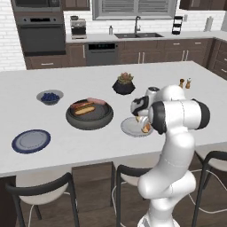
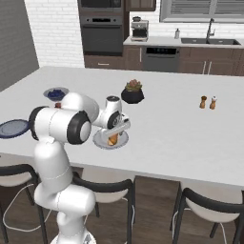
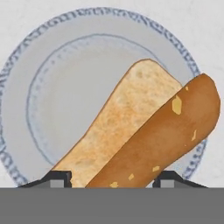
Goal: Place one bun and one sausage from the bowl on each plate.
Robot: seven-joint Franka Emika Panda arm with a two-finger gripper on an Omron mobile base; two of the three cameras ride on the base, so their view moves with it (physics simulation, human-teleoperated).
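1 bun (image 3: pixel 131 131) in end effector (image 3: pixel 113 178), apparently above light-grey plate (image 3: pixel 26 78).

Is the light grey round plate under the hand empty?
Cannot tell: the split tan bun sits between the fingers over the plate; contact is hidden.

The bun (image 3: pixel 144 135) runs down out of the hand view between the two finger tips (image 3: pixel 54 178), so its lower end is cut off and the contact itself cannot be seen. In the left base view the arm hides the right part of the light grey plate (image 1: pixel 131 127), and just a scrap of the bun shows there. The gripper (image 2: pixel 114 138) in the right base view is too small to tell how its jaws stand. The dark-blue-rimmed plate (image 2: pixel 12 128) is partly hidden behind the arm (its right edge). What lies in the bowl (image 1: pixel 89 116) is blurred; its pieces cannot be counted surely.
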